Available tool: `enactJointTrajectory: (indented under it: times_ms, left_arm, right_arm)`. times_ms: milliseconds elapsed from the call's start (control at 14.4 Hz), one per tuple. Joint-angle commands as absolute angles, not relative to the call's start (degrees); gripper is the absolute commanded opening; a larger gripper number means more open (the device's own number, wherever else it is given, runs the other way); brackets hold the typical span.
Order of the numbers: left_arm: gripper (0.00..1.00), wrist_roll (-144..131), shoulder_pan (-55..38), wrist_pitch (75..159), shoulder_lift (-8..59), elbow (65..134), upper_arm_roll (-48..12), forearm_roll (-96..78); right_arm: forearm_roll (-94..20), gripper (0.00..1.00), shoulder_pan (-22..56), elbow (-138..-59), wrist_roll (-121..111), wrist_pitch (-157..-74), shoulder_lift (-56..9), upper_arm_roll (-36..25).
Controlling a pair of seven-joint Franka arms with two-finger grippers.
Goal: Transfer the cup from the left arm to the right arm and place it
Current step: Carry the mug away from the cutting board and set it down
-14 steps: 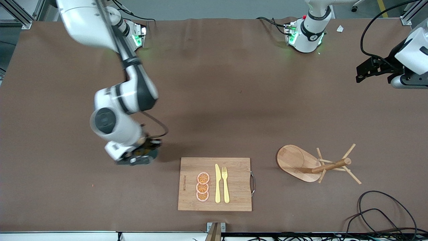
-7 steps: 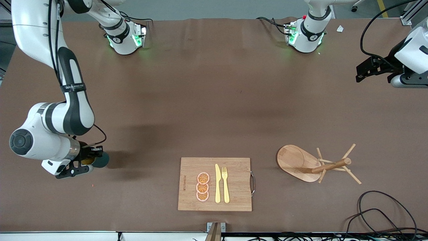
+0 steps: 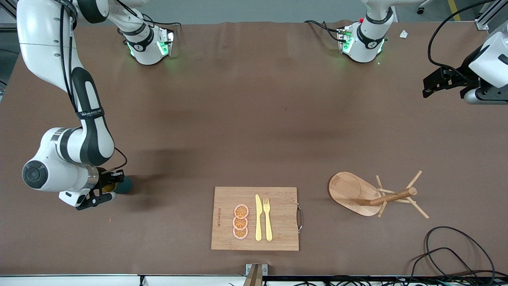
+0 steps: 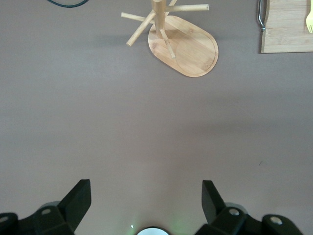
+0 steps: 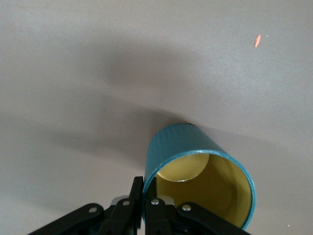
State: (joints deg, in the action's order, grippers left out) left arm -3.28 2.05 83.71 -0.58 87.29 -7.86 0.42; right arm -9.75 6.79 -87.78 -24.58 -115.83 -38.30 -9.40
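The right gripper, clamped on the rim of the teal, yellow-lined cup, has swung away from the bamboo cutting board toward the right arm's end of the table, so placement looks close. The right wrist view shows the cup's base reaching the brown table. The left gripper waits, fingers apart, at the left arm's edge.

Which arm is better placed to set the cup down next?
Right. The right gripper is shut on the cup's rim, holding it low over the table toward the right arm's end. The left gripper is open with nothing in it, waiting over the left arm's end, above bare table.
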Motion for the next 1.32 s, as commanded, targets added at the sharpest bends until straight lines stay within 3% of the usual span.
enactJointTrajectory:
  times_ms: [0,139,208,277,347,763,1248]
  left_arm:
    - [1.0,-2.55,2.55,84.38,-1.58,88.07,-8.0,0.0]
    - [1.0,-2.55,2.55,84.38,-1.32,87.54,-8.0,0.09]
    - [1.0,-2.55,2.55,84.29,-1.23,87.28,-8.0,0.09]
    - [1.0,-2.55,2.55,84.29,-1.23,87.28,-8.0,0.09]
    - [1.0,-2.55,2.55,84.29,-1.23,87.28,-8.0,0.09]
    - [1.0,-2.37,2.55,83.68,-1.23,87.28,-8.09,0.0]
    - [1.0,-2.29,2.28,83.41,-1.23,87.1,-8.35,0.0]
  right_arm:
    - [-7.31,0.08,6.5,-88.16,-29.07,-116.02,-37.62,-8.53]
    - [-4.58,0.11,6.59,-88.15,-34.6,-116.1,-37.53,-8.44]
    - [-4.48,0.2,6.5,-88.15,-36.63,-116.1,-37.53,-8.44]
    - [-4.48,0.53,6.33,-87.98,-36.91,-115.93,-37.53,-8.44]
    - [-4.74,1.0,5.98,-87.89,-36.83,-115.84,-37.27,-8.44]
    - [-7.03,1.0,3.96,-87.01,-26.84,-115.23,-27.53,-8.61]
    - [-6.42,1.0,4.04,-86.75,-5.49,-104.34,-12.24,-11.16]
